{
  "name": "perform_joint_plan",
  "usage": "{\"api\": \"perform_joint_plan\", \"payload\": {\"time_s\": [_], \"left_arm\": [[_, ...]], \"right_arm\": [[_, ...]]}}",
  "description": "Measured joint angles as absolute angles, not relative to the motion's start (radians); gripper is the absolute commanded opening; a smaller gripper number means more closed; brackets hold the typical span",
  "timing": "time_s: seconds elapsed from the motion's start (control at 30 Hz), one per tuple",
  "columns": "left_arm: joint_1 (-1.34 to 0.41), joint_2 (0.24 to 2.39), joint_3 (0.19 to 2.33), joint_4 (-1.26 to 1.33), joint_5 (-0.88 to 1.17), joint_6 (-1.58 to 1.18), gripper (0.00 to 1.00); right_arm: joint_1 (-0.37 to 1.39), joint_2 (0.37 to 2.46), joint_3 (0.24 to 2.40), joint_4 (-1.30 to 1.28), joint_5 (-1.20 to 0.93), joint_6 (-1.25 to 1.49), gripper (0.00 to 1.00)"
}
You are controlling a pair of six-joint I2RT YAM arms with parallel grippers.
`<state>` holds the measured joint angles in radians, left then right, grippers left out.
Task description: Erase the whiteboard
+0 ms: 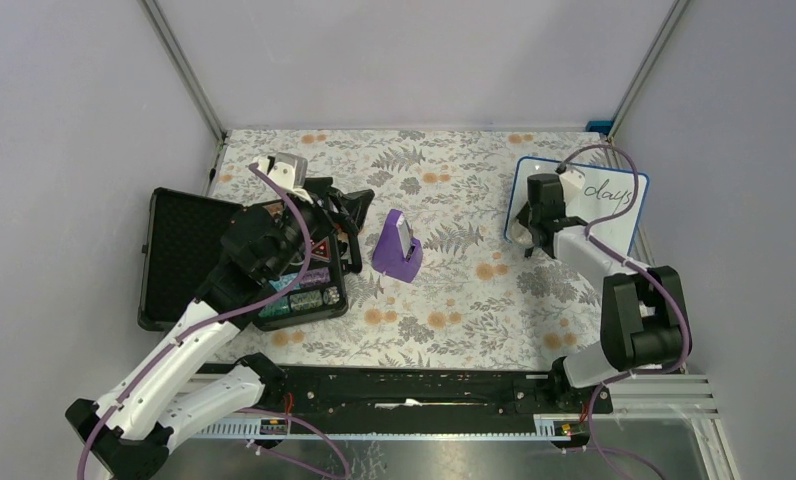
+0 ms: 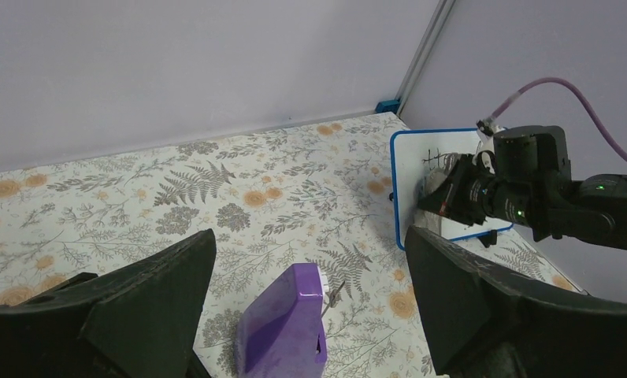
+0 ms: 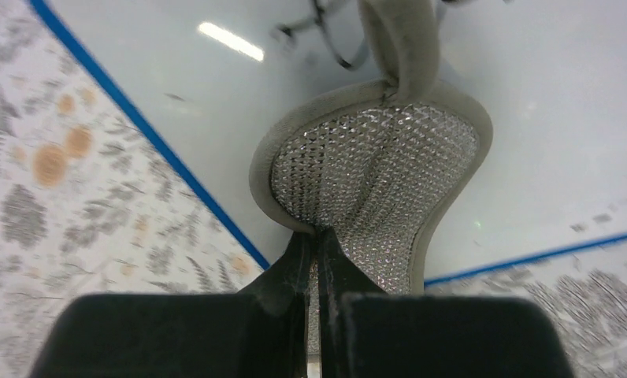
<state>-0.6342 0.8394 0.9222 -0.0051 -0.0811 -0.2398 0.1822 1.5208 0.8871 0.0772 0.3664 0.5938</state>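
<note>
A small blue-framed whiteboard [image 1: 614, 205] stands at the back right, with "days" written on its right part; it also shows in the left wrist view [image 2: 421, 169] and in the right wrist view [image 3: 554, 118]. My right gripper [image 1: 531, 232] is shut on a silvery mesh cloth with a grey border [image 3: 373, 177], pressed against the board's left part. Some dark strokes remain at the board's top [image 3: 326, 31]. My left gripper [image 1: 349, 225] is open and empty, hovering left of a purple stand [image 1: 398, 247], which also shows in the left wrist view [image 2: 287, 331].
An open black case [image 1: 189, 255] with tools lies at the left under my left arm. The floral tablecloth [image 1: 454, 190] covers the table. Walls and metal frame posts close in at the back and sides.
</note>
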Motion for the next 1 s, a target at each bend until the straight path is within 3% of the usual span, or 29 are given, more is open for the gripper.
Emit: {"api": "perform_joint_plan", "payload": {"time_s": [0.37, 0.67, 1.0], "left_arm": [[-0.635, 0.830, 0.922, -0.004, -0.078, -0.240, 0.99], [-0.636, 0.833, 0.922, -0.005, -0.078, -0.240, 0.99], [-0.636, 0.842, 0.922, -0.005, -0.078, -0.240, 0.99]], "right_arm": [[0.154, 1.392, 0.920, -0.044, 0.452, 0.550, 0.00], [0.154, 1.551, 1.188, 0.011, 0.436, 0.524, 0.00], [0.138, 1.621, 1.167, 0.026, 0.424, 0.541, 0.00]]}}
